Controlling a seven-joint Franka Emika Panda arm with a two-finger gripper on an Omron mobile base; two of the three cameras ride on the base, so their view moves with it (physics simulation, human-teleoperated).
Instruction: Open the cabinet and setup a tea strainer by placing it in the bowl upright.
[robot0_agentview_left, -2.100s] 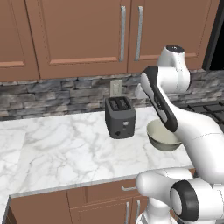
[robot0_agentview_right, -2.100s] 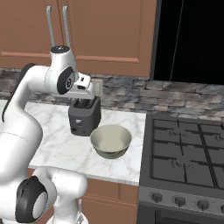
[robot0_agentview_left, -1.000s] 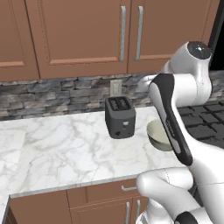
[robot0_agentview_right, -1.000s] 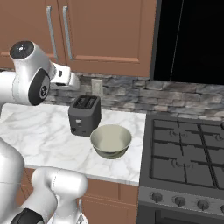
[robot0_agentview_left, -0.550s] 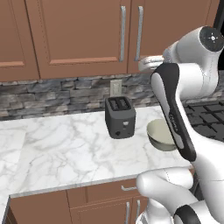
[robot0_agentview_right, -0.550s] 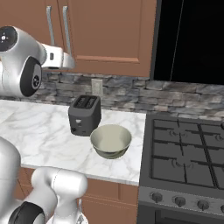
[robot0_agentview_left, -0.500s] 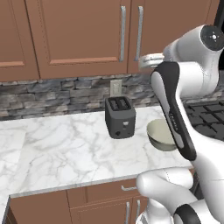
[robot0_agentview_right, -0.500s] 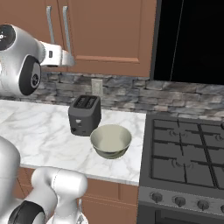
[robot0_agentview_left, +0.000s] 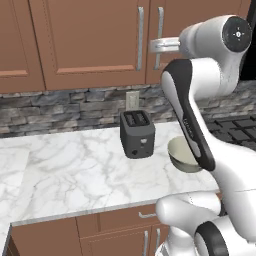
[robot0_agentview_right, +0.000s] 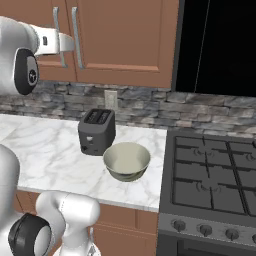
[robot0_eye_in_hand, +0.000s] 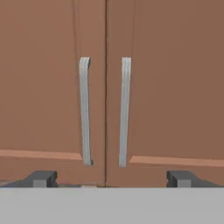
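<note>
Cabinet (robot0_eye_in_hand: 153, 87) doors shut — bar handles (robot0_eye_in_hand: 124, 111) unobstructed — toaster (robot0_agentview_left: 137, 133) well below.

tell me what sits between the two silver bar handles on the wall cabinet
Only the dark vertical seam where the two closed doors of the cabinet meet, flanked by bare wood. The hand view shows it between the left handle and right handle.

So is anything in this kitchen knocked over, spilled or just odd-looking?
Nothing stands out. The toaster and bowl sit upright on the counter, nothing is spilled, and both cabinet doors are shut and straight.
</note>
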